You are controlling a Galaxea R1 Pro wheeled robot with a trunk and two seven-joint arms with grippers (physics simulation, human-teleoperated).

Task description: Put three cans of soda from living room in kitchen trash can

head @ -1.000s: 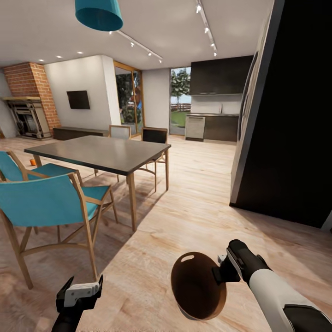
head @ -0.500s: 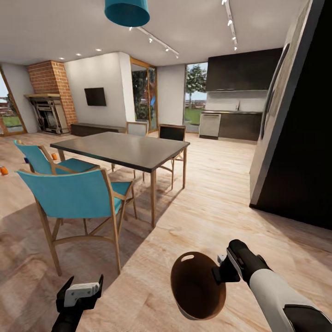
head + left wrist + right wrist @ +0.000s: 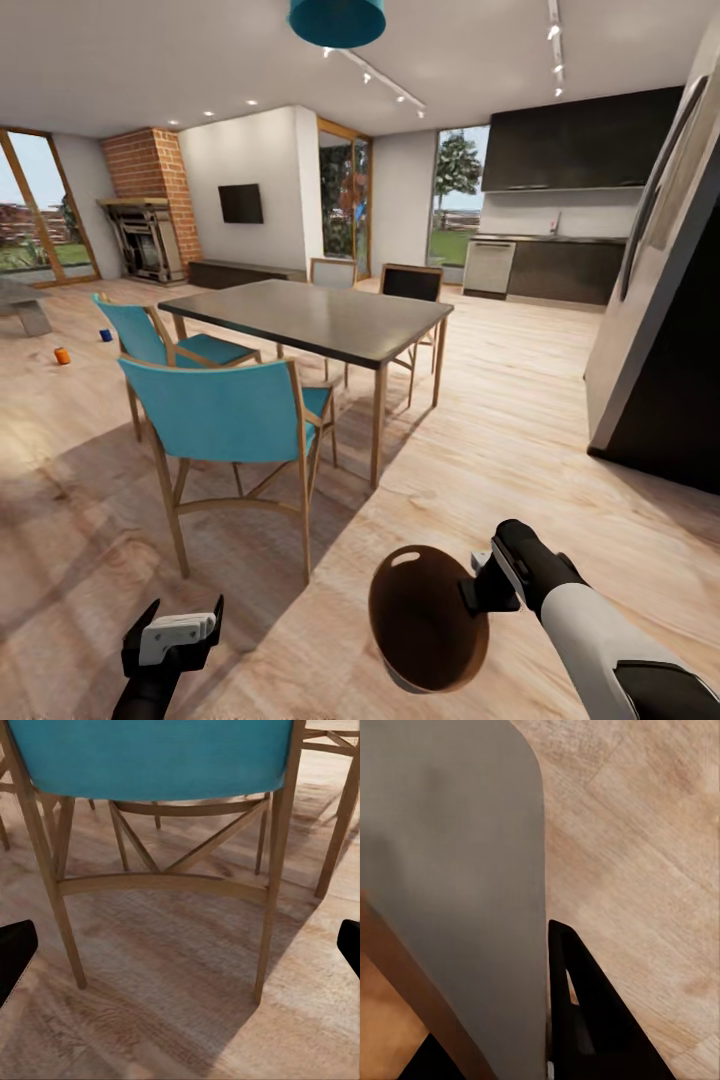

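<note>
Right gripper (image 3: 478, 588) clamped on unlabelled tash can (image 3: 425, 620) rim; left gripper (image 3: 172, 628) wide open, empty.

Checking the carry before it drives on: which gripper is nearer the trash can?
Right. The right gripper is clamped on the rim of the trash can. The left gripper hangs open and empty, off to the bin's left, with bare floor between.

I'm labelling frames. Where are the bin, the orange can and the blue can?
bin (image 3: 405, 650), head view, brown inner wall.
orange can (image 3: 62, 356), head view, its side.
blue can (image 3: 105, 335), head view, its side.
</note>
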